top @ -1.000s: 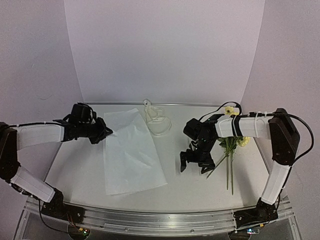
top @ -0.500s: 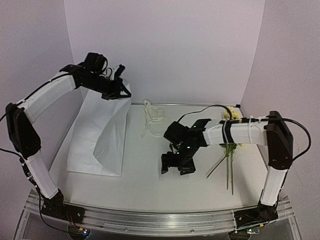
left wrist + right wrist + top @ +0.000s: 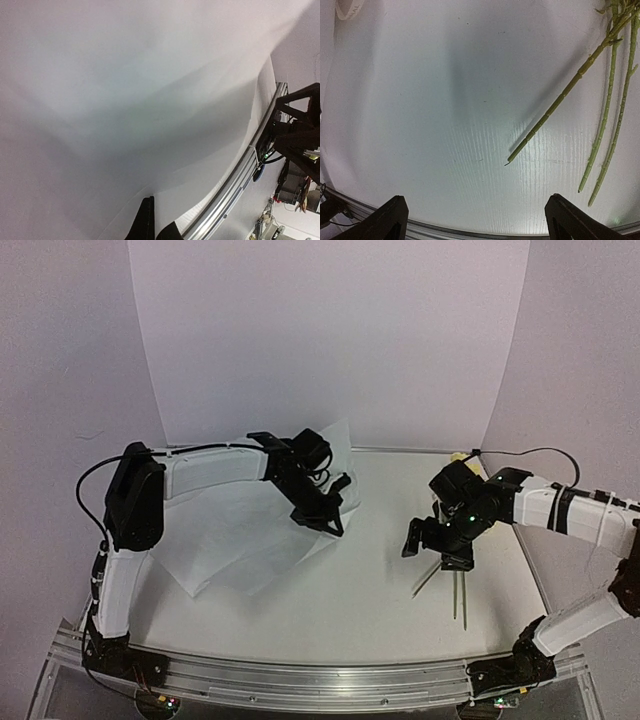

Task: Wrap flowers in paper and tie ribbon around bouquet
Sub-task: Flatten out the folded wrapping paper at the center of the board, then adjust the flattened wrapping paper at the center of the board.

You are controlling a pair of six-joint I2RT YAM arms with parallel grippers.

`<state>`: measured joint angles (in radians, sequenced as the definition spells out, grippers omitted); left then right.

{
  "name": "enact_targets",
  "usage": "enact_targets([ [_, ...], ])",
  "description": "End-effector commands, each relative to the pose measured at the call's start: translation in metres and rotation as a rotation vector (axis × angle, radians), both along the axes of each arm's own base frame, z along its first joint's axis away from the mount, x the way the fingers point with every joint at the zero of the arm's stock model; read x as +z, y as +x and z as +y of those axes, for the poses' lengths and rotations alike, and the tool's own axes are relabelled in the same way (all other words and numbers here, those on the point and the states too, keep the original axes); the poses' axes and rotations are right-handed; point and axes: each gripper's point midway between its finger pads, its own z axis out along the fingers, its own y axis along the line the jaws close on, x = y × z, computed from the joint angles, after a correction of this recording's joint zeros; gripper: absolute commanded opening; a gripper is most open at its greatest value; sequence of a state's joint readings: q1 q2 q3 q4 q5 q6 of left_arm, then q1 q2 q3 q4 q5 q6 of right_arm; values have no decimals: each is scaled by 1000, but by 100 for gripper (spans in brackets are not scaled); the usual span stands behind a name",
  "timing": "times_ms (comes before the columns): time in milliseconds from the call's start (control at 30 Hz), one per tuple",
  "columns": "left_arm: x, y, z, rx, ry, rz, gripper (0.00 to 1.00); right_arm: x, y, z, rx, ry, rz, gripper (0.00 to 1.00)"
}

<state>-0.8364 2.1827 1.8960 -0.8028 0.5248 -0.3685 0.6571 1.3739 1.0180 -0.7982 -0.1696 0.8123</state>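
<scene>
Under the right end effector [image 3: 437, 552], the flowers [image 3: 560, 96] lie bare on the table [image 3: 380, 630]. Their long green stems rest just off to one side of it. Its two fingers are spread wide, with nothing between them. It hangs over the stems but does not touch them.

A short way to the left of it, the left end effector [image 3: 325, 515] is pinched shut on the paper [image 3: 230, 550]. One part of the big white sheet stands up behind this end effector. The rest trails down and away from it and lies rumpled on the table. In the left wrist view the sheet fills almost everything, so I cannot tell how much of it sits in the pinch.

A small cream loop shows at the top corner of the right wrist view, far from the fingers. It may be the ribbon [image 3: 354, 11], but too little shows to be sure.

The paper and the flowers are well apart, and nothing is wrapped or tied. To me the job looks to be only at its start. The paper has to lie flat, the flowers have to go on it, the sheet has to be rolled around the stems, and the ribbon has to be tied around the middle.
</scene>
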Motion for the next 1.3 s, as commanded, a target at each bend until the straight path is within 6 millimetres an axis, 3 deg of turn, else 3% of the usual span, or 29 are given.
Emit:
enact_targets([
  [0, 27, 3, -43, -1, -111, -64, 3, 1, -1, -17, 0, -37, 24, 98],
  [133, 15, -9, -57, -38, -101, -59, 28, 6, 4, -26, -21, -42, 38, 98],
  [200, 11, -12, -56, -43, -88, -63, 51, 10, 5, -31, -30, -45, 40, 98],
  [233, 12, -12, -55, -42, -87, -71, 58, 11, 5, -32, -28, -49, 38, 98],
  [400, 49, -11, -42, -4, -140, -159, 81, 14, 2, -38, -4, -87, 45, 98],
  [500, 65, -10, -26, 44, -161, -186, 84, 11, 1, -38, -1, -93, 64, 98],
  [567, 65, -6, -7, 93, -164, -175, 83, 10, 1, -35, 4, -85, 75, 98],
  [767, 9, 10, 82, 320, -56, -67, 74, -3, 13, -14, 12, -36, 128, 98],
  [933, -45, 11, 159, 508, 57, -2, 67, -14, 38, 20, 24, 38, 97, 98],
  [1033, -62, 13, 194, 607, 84, 22, 63, -18, 49, 47, 98, 37, 51, 97],
  [1133, -72, 13, 219, 670, 116, 21, 61, -25, 58, 84, 171, 57, 16, 92],
  [1267, -82, 18, 238, 704, 146, 27, 57, -48, 65, 129, 225, 95, -14, 79],
])
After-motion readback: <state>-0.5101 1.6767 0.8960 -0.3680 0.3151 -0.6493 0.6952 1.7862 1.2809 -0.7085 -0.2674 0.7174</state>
